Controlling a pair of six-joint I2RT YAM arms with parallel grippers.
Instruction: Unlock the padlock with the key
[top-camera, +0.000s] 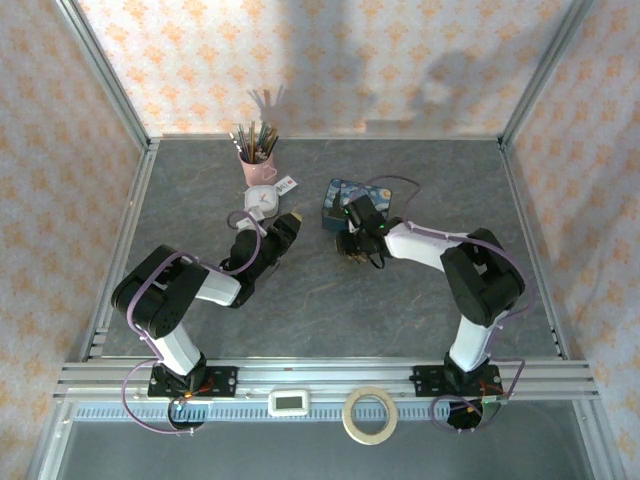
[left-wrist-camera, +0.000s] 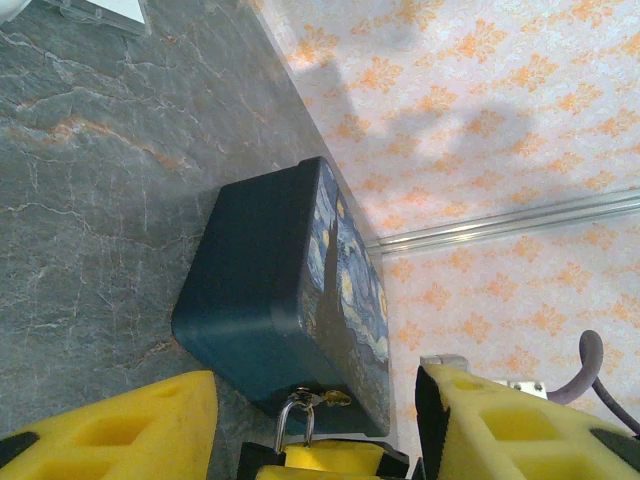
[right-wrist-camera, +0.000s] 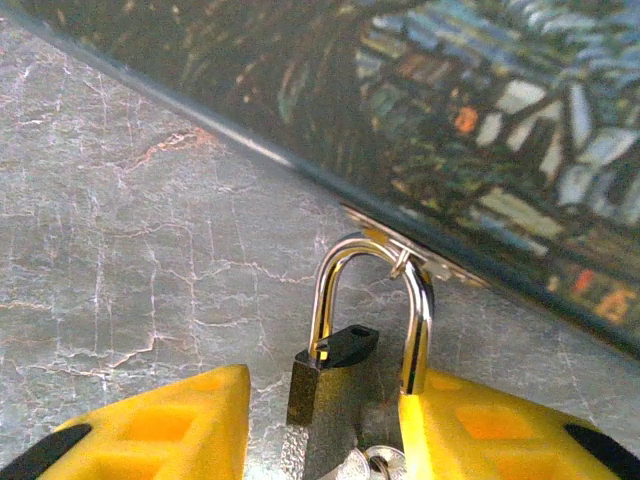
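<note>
Padlock hangs on box clasp, shackle pointing away, dead ahead btwn R gripper fingers, which are part open, not clamped afaict. Key sits at its base. L gripper is part open, empty, farther off.

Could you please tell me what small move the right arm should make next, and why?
Probably close the right fingers gently on the padlock body. It hangs by its shackle from the blue box's gold clasp, loose between the open fingers, with the key glimpsed just below it; steadying the body should help the key turn.
</note>
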